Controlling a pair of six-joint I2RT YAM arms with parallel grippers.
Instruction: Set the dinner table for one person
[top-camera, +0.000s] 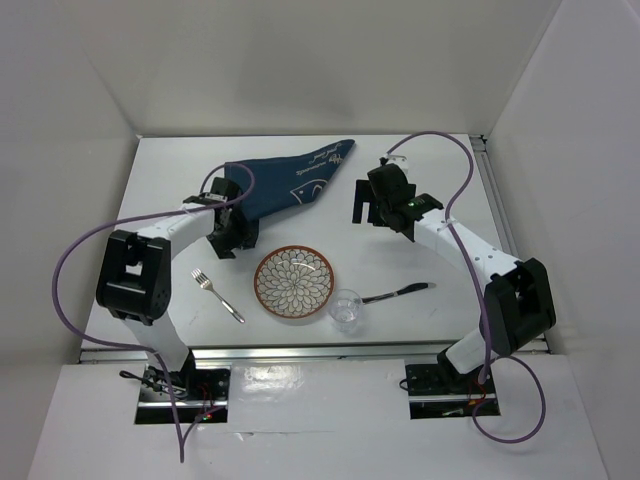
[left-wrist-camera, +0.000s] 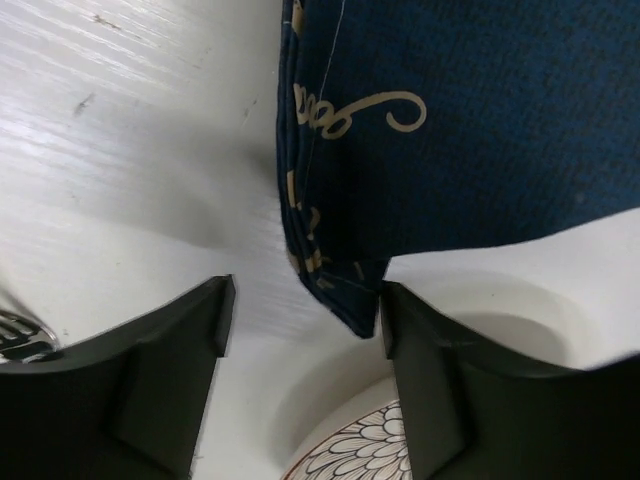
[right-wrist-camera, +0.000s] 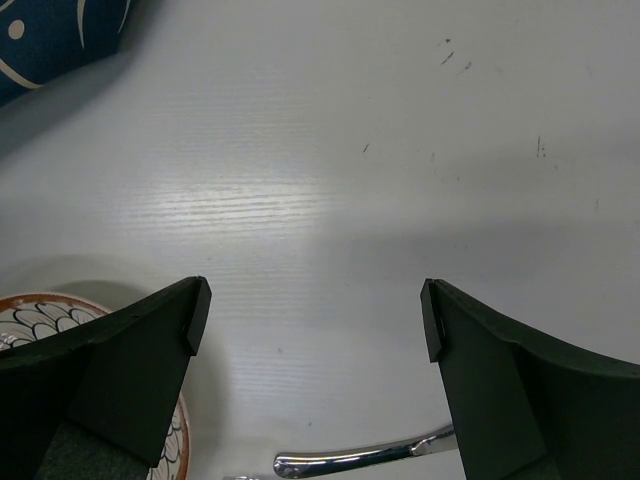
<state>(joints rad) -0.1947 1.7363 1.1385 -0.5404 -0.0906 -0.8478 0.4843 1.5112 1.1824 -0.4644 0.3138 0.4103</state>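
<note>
cloth step, seemingly: left gripper (left-wrist-camera: 305, 300), unclenched, straddles the navy cloth's (left-wrist-camera: 450, 130) corner and must pinch next; right gripper (right-wrist-camera: 315, 300) spread too.

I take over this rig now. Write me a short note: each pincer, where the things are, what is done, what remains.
Left pincer: open, at a corner of the blue cloth, not gripping it.
Right pincer: open, empty, over bare table.
Done: plate in the middle, fork to its left, glass and another piece of cutlery to its right.
Left: the cloth lies folded behind the plate and probably needs placing.
</note>
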